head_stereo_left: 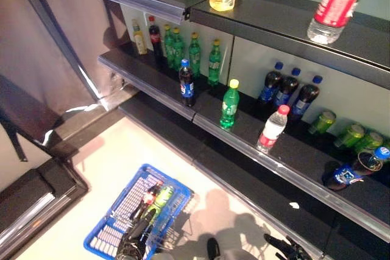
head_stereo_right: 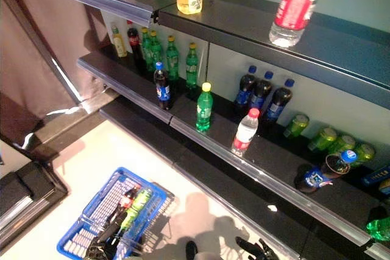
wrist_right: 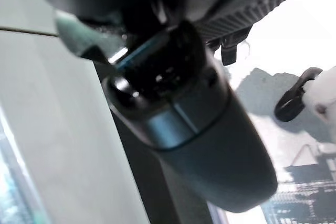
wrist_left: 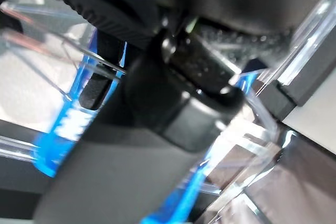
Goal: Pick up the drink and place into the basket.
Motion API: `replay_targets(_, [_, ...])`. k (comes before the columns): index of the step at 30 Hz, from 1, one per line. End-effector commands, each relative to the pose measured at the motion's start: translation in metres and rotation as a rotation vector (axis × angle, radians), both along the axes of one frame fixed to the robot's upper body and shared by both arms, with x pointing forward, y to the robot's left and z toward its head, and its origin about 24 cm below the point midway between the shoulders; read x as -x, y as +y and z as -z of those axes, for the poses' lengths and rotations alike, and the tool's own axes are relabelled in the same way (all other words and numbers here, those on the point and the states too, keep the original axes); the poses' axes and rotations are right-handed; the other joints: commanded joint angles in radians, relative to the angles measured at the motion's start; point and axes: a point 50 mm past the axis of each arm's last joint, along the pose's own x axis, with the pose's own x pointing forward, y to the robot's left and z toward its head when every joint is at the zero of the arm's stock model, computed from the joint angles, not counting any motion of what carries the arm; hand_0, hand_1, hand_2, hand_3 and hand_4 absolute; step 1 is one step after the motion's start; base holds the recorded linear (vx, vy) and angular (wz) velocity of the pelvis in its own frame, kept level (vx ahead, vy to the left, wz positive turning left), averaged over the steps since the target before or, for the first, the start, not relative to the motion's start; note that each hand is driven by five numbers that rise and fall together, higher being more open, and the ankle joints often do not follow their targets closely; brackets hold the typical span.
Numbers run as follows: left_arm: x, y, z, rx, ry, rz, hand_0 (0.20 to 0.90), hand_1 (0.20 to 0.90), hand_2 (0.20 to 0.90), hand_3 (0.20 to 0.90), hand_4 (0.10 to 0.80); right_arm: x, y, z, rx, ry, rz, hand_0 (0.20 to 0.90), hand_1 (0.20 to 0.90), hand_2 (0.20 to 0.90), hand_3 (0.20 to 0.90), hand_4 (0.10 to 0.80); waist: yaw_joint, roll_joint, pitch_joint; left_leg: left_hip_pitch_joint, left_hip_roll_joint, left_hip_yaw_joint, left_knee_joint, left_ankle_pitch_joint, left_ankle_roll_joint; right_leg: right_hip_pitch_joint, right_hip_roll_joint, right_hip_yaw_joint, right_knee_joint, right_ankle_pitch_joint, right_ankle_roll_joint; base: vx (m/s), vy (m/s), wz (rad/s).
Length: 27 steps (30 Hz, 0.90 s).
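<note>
Blue basket (head_stereo_left: 106,226): green bottle (head_stereo_left: 159,202) inside; left hand (head_stereo_left: 131,245) grips its handle. Right hand (head_stereo_left: 286,249): fingers open. Risk: basket tipping, bottle rolling out.

Both eye views looked down from the robot's head at the shelves (head_stereo_left: 244,132) and the blue basket (head_stereo_left: 116,223) hanging from the left hand — the same scene from slightly different positions. Each wrist view sat very close behind its own hand — the left hand (wrist_left: 173,103) before blue basket wire, the right hand (wrist_right: 184,124) above pale floor.
</note>
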Motion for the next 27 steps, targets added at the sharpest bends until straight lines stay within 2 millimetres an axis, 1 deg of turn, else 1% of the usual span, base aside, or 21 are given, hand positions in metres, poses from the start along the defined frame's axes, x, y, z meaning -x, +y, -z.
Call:
replay_targets(1, [0.008, 0.013, -0.004, -0.018, -0.081, -0.074, 0.300, 0.300, 0.300, 0.200, 0.100, 0.025, -0.003, 0.003, 0.000, 0.039, 0.018, 0.900, 0.900, 0.900, 0.900, 0.800, -0.016, -0.010, -0.006, -0.095, -0.001, 0.058, 0.104, 0.098, 0.038, 0.101, -0.216, -0.046, 0.052, -0.074, 0.154, 0.157, 0.609, -0.80])
replay_targets(2, [0.002, 0.015, -0.006, -0.029, -0.078, -0.052, 0.300, 0.300, 0.300, 0.200, 0.100, 0.029, 0.000, 0.004, -0.007, 0.040, 0.039, 0.900, 0.900, 0.900, 0.900, 0.800, -0.029, -0.009, -0.002, -0.104, -0.023, 0.088, 0.148, 0.075, 0.039, 0.094, -0.255, -0.057, 0.056, -0.058, 0.178, 0.123, 0.678, -0.76])
replay_targets(3, [-0.008, 0.019, -0.010, -0.060, -0.093, 0.001, 0.300, 0.300, 0.300, 0.200, 0.100, 0.039, 0.005, 0.007, -0.036, 0.044, 0.081, 0.900, 0.900, 0.900, 0.900, 0.800, -0.048, -0.006, 0.007, -0.096, -0.046, 0.142, 0.170, 0.054, 0.047, 0.060, -0.309, -0.098, 0.057, -0.013, 0.202, 0.066, 0.507, -0.63])
replay_targets(4, [-0.010, 0.020, -0.011, -0.067, -0.095, -0.002, 0.300, 0.300, 0.300, 0.200, 0.100, 0.041, 0.007, 0.007, -0.044, 0.044, 0.078, 0.900, 0.900, 0.900, 0.900, 0.800, -0.051, -0.005, 0.009, -0.085, -0.049, 0.155, 0.165, 0.052, 0.049, 0.051, -0.320, -0.111, 0.058, -0.002, 0.201, 0.090, 0.480, -0.56])
replay_targets(5, [-0.012, 0.025, -0.013, -0.087, -0.102, -0.004, 0.300, 0.300, 0.300, 0.200, 0.100, 0.042, 0.012, 0.009, -0.056, 0.045, 0.036, 0.900, 0.900, 0.900, 0.900, 0.800, -0.050, 0.000, 0.013, -0.054, -0.058, 0.183, 0.147, 0.046, 0.054, 0.029, -0.338, -0.152, 0.056, 0.028, 0.197, 0.049, 0.297, -0.26])
replay_targets(6, [-0.011, 0.031, -0.015, -0.095, -0.108, -0.024, 0.300, 0.300, 0.300, 0.200, 0.100, 0.037, 0.016, 0.009, -0.050, 0.045, -0.042, 0.900, 0.900, 0.900, 0.900, 0.800, -0.040, 0.004, 0.015, -0.030, -0.067, 0.210, 0.132, 0.042, 0.056, 0.012, -0.348, -0.203, 0.055, 0.050, 0.194, 0.029, 0.290, -0.38])
replay_targets(7, [-0.011, 0.034, -0.016, -0.099, -0.113, -0.030, 0.300, 0.300, 0.300, 0.200, 0.100, 0.034, 0.018, 0.009, -0.040, 0.042, -0.074, 0.900, 0.900, 0.900, 0.900, 0.800, -0.032, 0.006, 0.015, -0.019, -0.070, 0.224, 0.125, 0.039, 0.056, 0.005, -0.353, -0.226, 0.055, 0.057, 0.193, -0.032, 0.248, -0.56])
replay_targets(8, [-0.012, 0.040, -0.019, -0.114, -0.123, -0.030, 0.300, 0.300, 0.300, 0.200, 0.100, 0.024, 0.022, 0.008, -0.026, 0.025, -0.135, 0.900, 0.900, 0.900, 0.900, 0.800, -0.017, 0.010, 0.016, -0.006, -0.071, 0.261, 0.116, 0.035, 0.058, -0.009, -0.359, -0.279, 0.078, 0.060, 0.196, -0.123, 0.280, -0.92])
replay_targets(9, [-0.016, 0.049, -0.024, -0.161, -0.135, 0.014, 0.300, 0.300, 0.300, 0.200, 0.100, 0.004, 0.031, 0.005, -0.028, -0.035, -0.189, 0.900, 0.900, 0.900, 0.900, 0.800, 0.003, 0.011, 0.007, -0.005, -0.084, 0.301, 0.091, 0.024, 0.082, -0.032, -0.322, -0.320, 0.111, 0.031, 0.191, -0.130, 0.244, -1.05])
replay_targets(11, [-0.018, 0.050, -0.025, -0.174, -0.128, 0.037, 0.300, 0.300, 0.300, 0.200, 0.100, -0.001, 0.035, 0.004, -0.026, -0.056, -0.214, 0.900, 0.900, 0.900, 0.900, 0.800, 0.007, 0.007, 0.001, -0.014, -0.095, 0.308, 0.094, 0.018, 0.092, -0.030, -0.306, -0.328, 0.107, 0.015, 0.189, -0.060, 0.107, -0.92])
replay_targets(12, [-0.019, 0.050, -0.026, -0.179, -0.121, 0.036, 0.300, 0.300, 0.300, 0.200, 0.100, -0.009, 0.041, 0.002, -0.020, -0.082, -0.265, 0.900, 0.900, 0.900, 0.900, 0.800, 0.017, -0.002, -0.006, -0.019, -0.111, 0.316, 0.098, 0.014, 0.098, -0.026, -0.306, -0.352, 0.099, 0.029, 0.185, -0.011, 0.051, -0.47])
replay_targets(14, [-0.019, 0.048, -0.025, -0.166, -0.120, 0.009, 0.300, 0.300, 0.300, 0.200, 0.100, -0.024, 0.050, -0.003, -0.008, -0.136, -0.361, 0.900, 0.900, 0.900, 0.900, 0.800, 0.028, -0.009, -0.011, -0.013, -0.123, 0.331, 0.095, 0.010, 0.100, -0.024, -0.318, -0.377, 0.089, 0.056, 0.185, -0.010, 0.033, -0.24])
replay_targets(15, [-0.018, 0.048, -0.025, -0.159, -0.121, -0.010, 0.300, 0.300, 0.300, 0.200, 0.100, -0.035, 0.056, -0.008, 0.000, -0.173, -0.415, 0.900, 0.900, 0.900, 0.900, 0.800, 0.032, -0.013, -0.012, -0.005, -0.122, 0.342, 0.094, 0.009, 0.099, -0.026, -0.319, -0.387, 0.083, 0.061, 0.184, -0.011, -0.019, -0.34])
replay_targets(17, [-0.017, 0.045, -0.026, -0.159, -0.122, -0.011, 0.300, 0.300, 0.300, 0.200, 0.100, -0.059, 0.069, -0.024, 0.034, -0.283, -0.529, 0.900, 0.900, 0.900, 0.900, 0.800, 0.036, -0.018, -0.014, -0.002, -0.114, 0.367, 0.102, 0.008, 0.093, -0.013, -0.315, -0.412, 0.049, 0.048, 0.180, -0.032, -0.077, -0.42])
replay_targets(19, [-0.017, 0.042, -0.026, -0.156, -0.123, -0.016, 0.300, 0.300, 0.300, 0.200, 0.100, -0.080, 0.081, -0.046, 0.062, -0.397, -0.631, 0.900, 0.900, 0.900, 0.900, 0.800, 0.033, -0.025, -0.012, -0.011, -0.108, 0.376, 0.119, 0.008, 0.087, -0.009, -0.321, -0.414, 0.030, 0.055, 0.181, -0.053, -0.110, -0.56])
replay_targets(20, [-0.016, 0.042, -0.026, -0.156, -0.123, -0.019, 0.300, 0.300, 0.300, 0.200, 0.100, -0.086, 0.084, -0.052, 0.069, -0.421, -0.652, 0.900, 0.900, 0.900, 0.900, 0.800, 0.030, -0.026, -0.012, -0.013, -0.106, 0.376, 0.124, 0.007, 0.086, -0.008, -0.317, -0.407, 0.027, 0.051, 0.182, -0.063, -0.136, -0.34])
replay_targets(22, [-0.013, 0.041, -0.026, -0.149, -0.119, -0.045, 0.300, 0.300, 0.300, 0.200, 0.100, -0.103, 0.091, -0.083, 0.112, -0.570, -0.769, 0.900, 0.900, 0.900, 0.900, 0.800, 0.017, -0.037, -0.009, -0.022, -0.099, 0.365, 0.157, -0.003, 0.082, 0.002, -0.299, -0.383, 0.008, 0.039, 0.179, -0.047, -0.142, -0.09])
replay_targets(23, [-0.008, 0.040, -0.025, -0.141, -0.117, -0.062, 0.300, 0.300, 0.300, 0.200, 0.100, -0.108, 0.092, -0.095, 0.127, -0.612, -0.808, 0.900, 0.900, 0.900, 0.900, 0.800, 0.019, -0.043, -0.008, -0.028, -0.094, 0.358, 0.181, -0.007, 0.076, 0.012, -0.297, -0.383, -0.005, 0.042, 0.175, -0.006, -0.129, -0.02])
replay_targets(24, [-0.002, 0.039, -0.024, -0.132, -0.114, -0.084, 0.300, 0.300, 0.300, 0.200, 0.100, -0.113, 0.092, -0.107, 0.154, -0.669, -0.869, 0.900, 0.900, 0.900, 0.900, 0.800, 0.020, -0.048, -0.007, -0.035, -0.091, 0.345, 0.200, -0.013, 0.071, 0.025, -0.292, -0.372, -0.018, 0.042, 0.171, 0.028, -0.119, -0.04])
replay_targets(25, [0.007, 0.038, -0.021, -0.121, -0.103, -0.107, 0.300, 0.300, 0.300, 0.200, 0.100, -0.121, 0.089, -0.126, 0.180, -0.733, -0.930, 0.900, 0.900, 0.900, 0.900, 0.800, 0.025, -0.054, -0.006, -0.047, -0.090, 0.301, 0.221, -0.020, 0.065, 0.034, -0.280, -0.343, -0.028, 0.038, 0.164, 0.045, -0.101, -0.09])
replay_targets(27, [0.017, 0.035, -0.018, -0.108, -0.077, -0.125, 0.300, 0.300, 0.300, 0.200, 0.100, -0.130, 0.085, -0.147, 0.205, -0.817, -0.987, 0.900, 0.900, 0.900, 0.900, 0.800, 0.037, -0.058, -0.007, -0.048, -0.090, 0.237, 0.225, -0.018, 0.058, 0.049, -0.268, -0.318, -0.042, 0.036, 0.159, 0.053, -0.030, -0.33])
